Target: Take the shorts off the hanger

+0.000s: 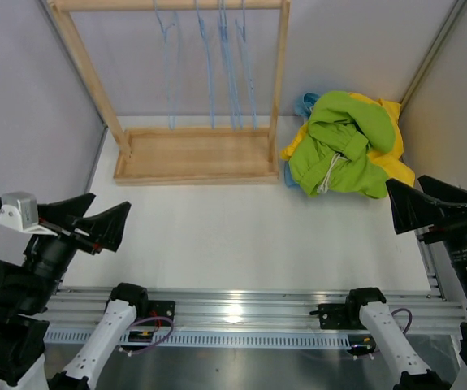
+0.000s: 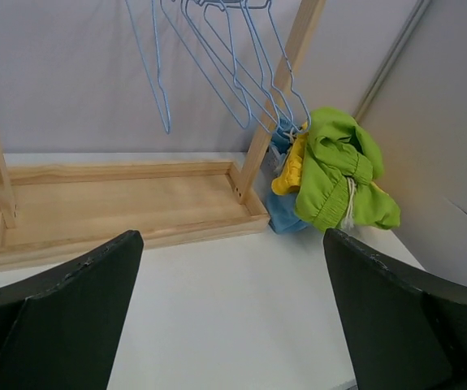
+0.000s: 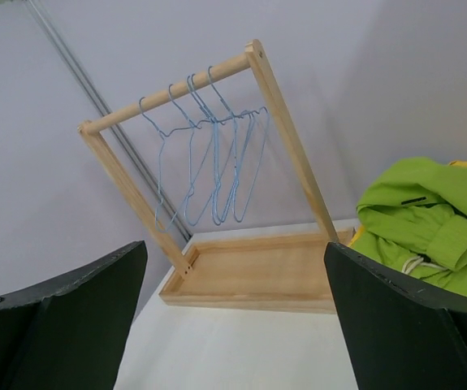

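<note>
Several bare blue wire hangers [image 1: 217, 65] hang on the wooden rack [image 1: 196, 154] at the back; they also show in the left wrist view [image 2: 233, 65] and the right wrist view [image 3: 209, 162]. The shorts lie in a pile right of the rack: lime green shorts [image 1: 343, 146] on top, yellow shorts [image 1: 395, 158] under them, light blue shorts [image 1: 304, 104] peeking out behind. The pile also shows in the left wrist view [image 2: 335, 175] and the right wrist view [image 3: 432, 227]. Navy and patterned shorts are hidden. My left gripper [image 1: 95, 223] is open and empty at the near left. My right gripper [image 1: 416, 203] is open and empty at the near right.
The rack's wooden base tray [image 2: 119, 203] holds nothing. Grey walls close in the back and both sides. A metal rail [image 1: 241, 313] with the arm bases runs along the near edge.
</note>
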{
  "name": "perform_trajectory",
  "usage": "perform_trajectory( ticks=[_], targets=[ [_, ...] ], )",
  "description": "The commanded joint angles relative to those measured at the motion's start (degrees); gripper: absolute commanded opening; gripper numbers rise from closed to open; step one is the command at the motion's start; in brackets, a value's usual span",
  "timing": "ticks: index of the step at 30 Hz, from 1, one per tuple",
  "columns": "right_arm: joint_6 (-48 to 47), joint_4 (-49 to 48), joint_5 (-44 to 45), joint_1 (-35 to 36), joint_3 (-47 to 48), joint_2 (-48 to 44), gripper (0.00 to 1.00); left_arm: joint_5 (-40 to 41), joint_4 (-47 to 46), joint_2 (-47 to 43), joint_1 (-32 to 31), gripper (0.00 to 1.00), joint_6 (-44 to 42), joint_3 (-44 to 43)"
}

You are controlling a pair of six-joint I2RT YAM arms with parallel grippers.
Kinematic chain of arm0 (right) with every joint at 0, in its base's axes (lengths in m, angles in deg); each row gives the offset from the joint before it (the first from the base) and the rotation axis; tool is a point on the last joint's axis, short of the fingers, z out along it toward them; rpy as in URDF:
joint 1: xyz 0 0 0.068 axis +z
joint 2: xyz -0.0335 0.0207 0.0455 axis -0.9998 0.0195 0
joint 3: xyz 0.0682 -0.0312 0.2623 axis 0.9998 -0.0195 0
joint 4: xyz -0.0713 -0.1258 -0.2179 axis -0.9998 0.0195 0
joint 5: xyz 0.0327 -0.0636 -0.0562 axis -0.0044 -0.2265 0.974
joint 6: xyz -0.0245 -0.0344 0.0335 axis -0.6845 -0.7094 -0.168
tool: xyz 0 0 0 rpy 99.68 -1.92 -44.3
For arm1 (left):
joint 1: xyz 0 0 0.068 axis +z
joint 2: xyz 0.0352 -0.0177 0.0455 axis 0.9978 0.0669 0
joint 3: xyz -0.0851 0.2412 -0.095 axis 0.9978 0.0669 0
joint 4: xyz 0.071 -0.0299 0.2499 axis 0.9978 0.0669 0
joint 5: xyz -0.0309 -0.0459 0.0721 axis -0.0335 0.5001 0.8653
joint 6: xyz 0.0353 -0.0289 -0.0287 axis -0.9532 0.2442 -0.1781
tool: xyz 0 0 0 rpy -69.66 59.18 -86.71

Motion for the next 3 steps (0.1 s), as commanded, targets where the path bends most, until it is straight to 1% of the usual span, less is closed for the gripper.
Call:
perform_trajectory(
  ticks=[1,3],
  targets=[
    [-1.36,0.68,-1.89,-0.27,-0.34,1.32,0.99,1.46,0.24,1.5,-0.56,0.99,0.26,-1.76],
    [-1.89,1.46,-1.72,-0.18,-0.34,2.02,0.99,1.9,0.32,1.5,-0.56,0.99,-0.1,-1.93]
  ],
)
